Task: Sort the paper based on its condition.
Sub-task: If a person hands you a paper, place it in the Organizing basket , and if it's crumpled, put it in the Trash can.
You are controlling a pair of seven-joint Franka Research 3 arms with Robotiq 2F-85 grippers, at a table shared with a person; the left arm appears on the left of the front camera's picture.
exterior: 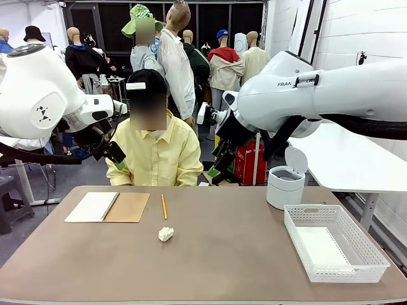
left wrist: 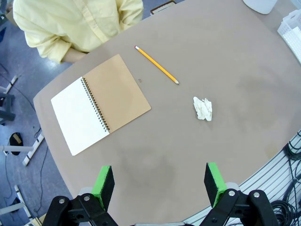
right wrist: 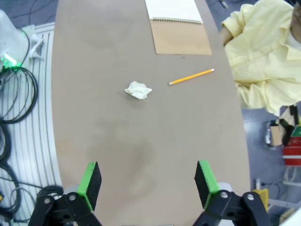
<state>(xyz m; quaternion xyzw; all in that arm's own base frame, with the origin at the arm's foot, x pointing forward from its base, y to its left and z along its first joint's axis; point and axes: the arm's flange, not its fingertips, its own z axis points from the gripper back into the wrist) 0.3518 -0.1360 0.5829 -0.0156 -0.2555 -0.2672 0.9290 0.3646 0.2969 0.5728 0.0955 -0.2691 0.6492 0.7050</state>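
Observation:
A crumpled ball of white paper (exterior: 165, 234) (left wrist: 203, 108) (right wrist: 138, 90) lies on the brown table, near its middle and in front of the pencil. A flat white sheet of paper (exterior: 321, 245) seems to lie inside the white basket (exterior: 375, 253) at the right. My left gripper (left wrist: 159, 184) hangs high over the table's near edge, open and holding nothing. My right gripper (right wrist: 147, 182) is also open and holding nothing, high above the table. In the front view both grippers, the left (exterior: 112, 152) and the right (exterior: 216, 166), are raised near the person.
An open spiral notebook (exterior: 107, 207) (left wrist: 101, 103) (right wrist: 181, 28) lies at the far left, with a yellow pencil (exterior: 163, 206) (left wrist: 156, 64) (right wrist: 191, 76) beside it. A white lidded bin (exterior: 284, 185) stands behind the basket. A person in a yellow shirt (exterior: 156, 155) sits at the far side.

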